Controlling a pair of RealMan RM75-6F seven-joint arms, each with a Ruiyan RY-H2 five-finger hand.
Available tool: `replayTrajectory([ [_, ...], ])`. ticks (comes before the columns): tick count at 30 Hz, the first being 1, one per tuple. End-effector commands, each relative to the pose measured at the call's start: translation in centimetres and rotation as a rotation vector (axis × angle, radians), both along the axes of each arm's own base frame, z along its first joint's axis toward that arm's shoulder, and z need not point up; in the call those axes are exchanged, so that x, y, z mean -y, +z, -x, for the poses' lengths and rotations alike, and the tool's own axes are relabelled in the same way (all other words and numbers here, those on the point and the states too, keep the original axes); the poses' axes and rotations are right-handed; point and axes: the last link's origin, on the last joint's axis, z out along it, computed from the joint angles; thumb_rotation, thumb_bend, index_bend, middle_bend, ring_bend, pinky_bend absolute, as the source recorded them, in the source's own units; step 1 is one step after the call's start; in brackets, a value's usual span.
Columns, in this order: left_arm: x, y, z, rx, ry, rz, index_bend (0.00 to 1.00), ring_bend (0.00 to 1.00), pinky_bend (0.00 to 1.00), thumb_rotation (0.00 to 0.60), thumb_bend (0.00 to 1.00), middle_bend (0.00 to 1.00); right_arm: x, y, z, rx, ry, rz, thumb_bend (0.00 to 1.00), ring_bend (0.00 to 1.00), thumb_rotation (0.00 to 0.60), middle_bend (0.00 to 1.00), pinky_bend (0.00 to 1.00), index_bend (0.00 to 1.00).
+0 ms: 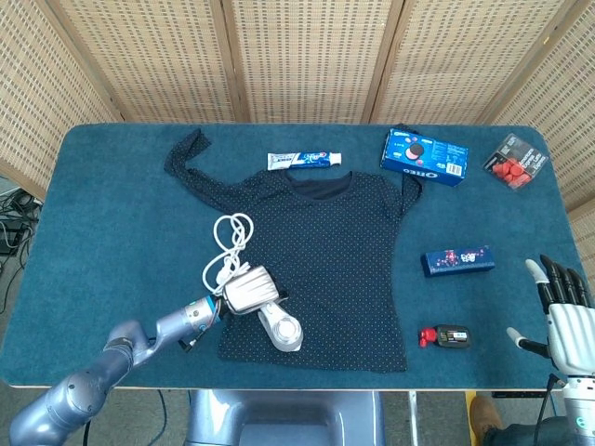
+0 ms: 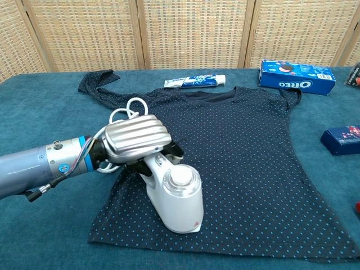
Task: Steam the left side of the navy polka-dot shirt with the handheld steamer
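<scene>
The navy polka-dot shirt (image 1: 339,251) (image 2: 247,169) lies flat in the middle of the blue table, one sleeve stretched toward the far left. My left hand (image 1: 247,290) (image 2: 136,136) grips the handle of the white handheld steamer (image 1: 282,330) (image 2: 175,198), whose head rests on the shirt's left side close to the hem. The steamer's white cord (image 1: 226,246) (image 2: 125,108) loops on the table just behind the hand. My right hand (image 1: 562,311) hovers at the table's near right corner, fingers spread, holding nothing.
A toothpaste tube (image 1: 304,160) (image 2: 195,81) and an Oreo box (image 1: 423,158) (image 2: 296,76) lie beyond the collar. A small blue box (image 1: 456,260) (image 2: 342,139), a red-and-black item (image 1: 442,336) and a pack of red pieces (image 1: 517,162) sit right of the shirt.
</scene>
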Motion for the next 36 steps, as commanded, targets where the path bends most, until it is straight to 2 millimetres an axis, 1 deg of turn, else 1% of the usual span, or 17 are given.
replayTrajectory([
  [1, -0.6, 0.5, 0.8, -0.012, 0.021, -0.028, 1.0, 0.82, 0.94, 0.6, 0.73, 0.91, 0.0, 0.0, 0.0, 0.0, 0.001, -0.001, 0.0, 0.0, 0.6, 0.0, 0.0, 0.03],
  [6, -1.3, 1.2, 1.5, -0.01, 0.054, -0.051, 1.0, 0.82, 0.94, 0.6, 0.73, 0.91, 0.0, 0.0, -0.1, 0.0, 0.002, 0.002, 0.0, 0.0, 0.6, 0.0, 0.0, 0.03],
  [11, -2.1, 2.4, 2.4, -0.005, 0.085, -0.078, 1.0, 0.82, 0.94, 0.6, 0.73, 0.91, -0.1, -0.1, -0.1, -0.002, 0.004, -0.002, 0.0, 0.0, 0.6, 0.0, 0.0, 0.03],
  [16, -2.1, 2.7, 2.9, -0.002, 0.1, -0.076, 1.0, 0.82, 0.94, 0.6, 0.73, 0.91, -0.1, -0.2, -0.2, -0.002, 0.004, -0.003, 0.0, 0.0, 0.6, 0.0, 0.0, 0.03],
  [21, -1.4, 2.2, 2.6, 0.015, 0.085, -0.042, 1.0, 0.82, 0.94, 0.6, 0.73, 0.91, -0.1, -0.2, -0.2, -0.004, 0.004, -0.002, 0.0, 0.0, 0.6, 0.0, 0.0, 0.03],
  [29, 0.6, 1.4, 1.4, 0.063, 0.023, 0.037, 1.0, 0.82, 0.94, 0.6, 0.73, 0.91, -0.1, -0.1, -0.1, -0.002, 0.003, -0.002, 0.0, 0.0, 0.6, 0.0, 0.0, 0.03],
  [36, 2.2, 0.5, 0.8, 0.063, -0.036, 0.095, 1.0, 0.82, 0.94, 0.6, 0.73, 0.91, -0.1, 0.0, -0.1, 0.001, 0.003, 0.001, 0.0, 0.0, 0.6, 0.0, 0.0, 0.03],
])
